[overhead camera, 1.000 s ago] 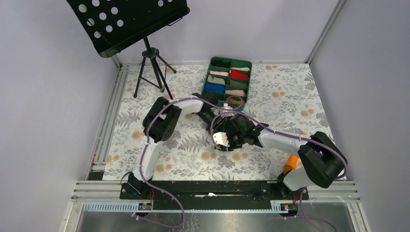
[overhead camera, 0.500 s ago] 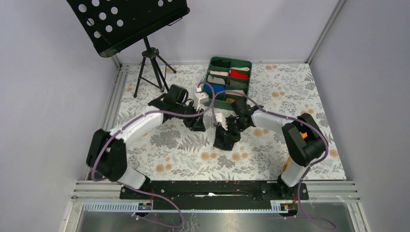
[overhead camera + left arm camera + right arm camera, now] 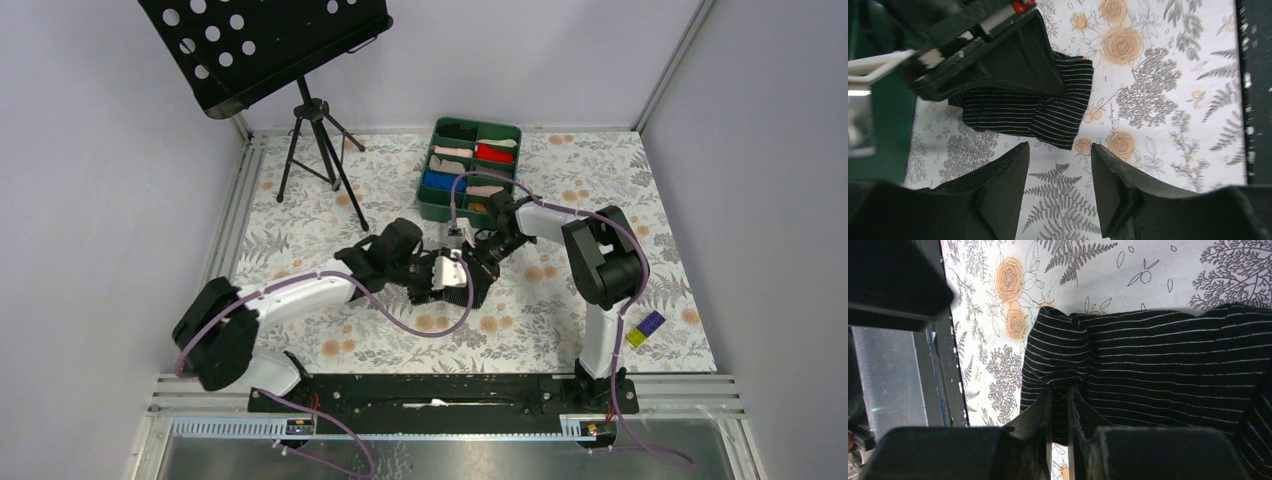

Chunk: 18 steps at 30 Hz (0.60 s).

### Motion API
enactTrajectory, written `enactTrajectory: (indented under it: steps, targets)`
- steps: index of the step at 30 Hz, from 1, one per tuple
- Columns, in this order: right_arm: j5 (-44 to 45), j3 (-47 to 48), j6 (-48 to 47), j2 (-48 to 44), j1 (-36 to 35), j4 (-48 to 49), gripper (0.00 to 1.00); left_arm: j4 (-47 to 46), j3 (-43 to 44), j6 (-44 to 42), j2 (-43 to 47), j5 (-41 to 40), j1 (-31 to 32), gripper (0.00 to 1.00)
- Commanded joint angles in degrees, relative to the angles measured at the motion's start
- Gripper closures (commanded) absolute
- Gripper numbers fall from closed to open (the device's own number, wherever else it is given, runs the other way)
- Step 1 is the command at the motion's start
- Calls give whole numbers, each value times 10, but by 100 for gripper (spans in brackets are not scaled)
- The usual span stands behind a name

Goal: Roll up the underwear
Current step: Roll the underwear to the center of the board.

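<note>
The underwear (image 3: 1158,355) is black with thin white stripes and lies bunched on the floral tablecloth in mid-table (image 3: 478,290). It also shows in the left wrist view (image 3: 1038,112). My right gripper (image 3: 1059,392) is shut on a fold at the garment's edge, low over the cloth (image 3: 483,254). My left gripper (image 3: 1060,150) is open and empty, just short of the garment's near edge, with bare tablecloth between its fingers. From above it sits left of the garment (image 3: 456,279). No orange tag shows.
A green compartment tray (image 3: 431,190) with small cloth rolls stands just behind the right gripper. A music stand's tripod (image 3: 315,150) stands at the back left. Small purple (image 3: 651,322) and yellow (image 3: 636,337) blocks lie at the right front.
My left arm has risen a little and opened its gripper wider, staying near the garment. My right gripper has stayed nearly in place, still holding the garment, which now lies lower and more bunched.
</note>
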State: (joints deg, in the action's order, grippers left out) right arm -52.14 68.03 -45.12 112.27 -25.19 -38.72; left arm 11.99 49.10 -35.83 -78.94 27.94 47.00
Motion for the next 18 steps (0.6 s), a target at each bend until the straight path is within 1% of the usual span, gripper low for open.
enactTrajectory:
  steps: [1, 5, 8, 12, 18]
  targets:
    - [64, -1, -2, 43, 5, -53, 87, -64, 23, -117, -67, 8, 10, 44]
    - [66, 2, 3, 48, 7, -53, 86, -71, 32, -142, -110, 30, 23, 44]
    - [66, 5, 6, 51, 7, -53, 86, -90, 29, -144, -135, 11, 30, 43]
    - [67, 6, 9, 54, 7, -52, 86, -154, -1, -149, -149, -18, 38, 43]
    - [69, 12, 20, 60, 7, -51, 86, -163, -1, -157, -174, 6, 41, 44]
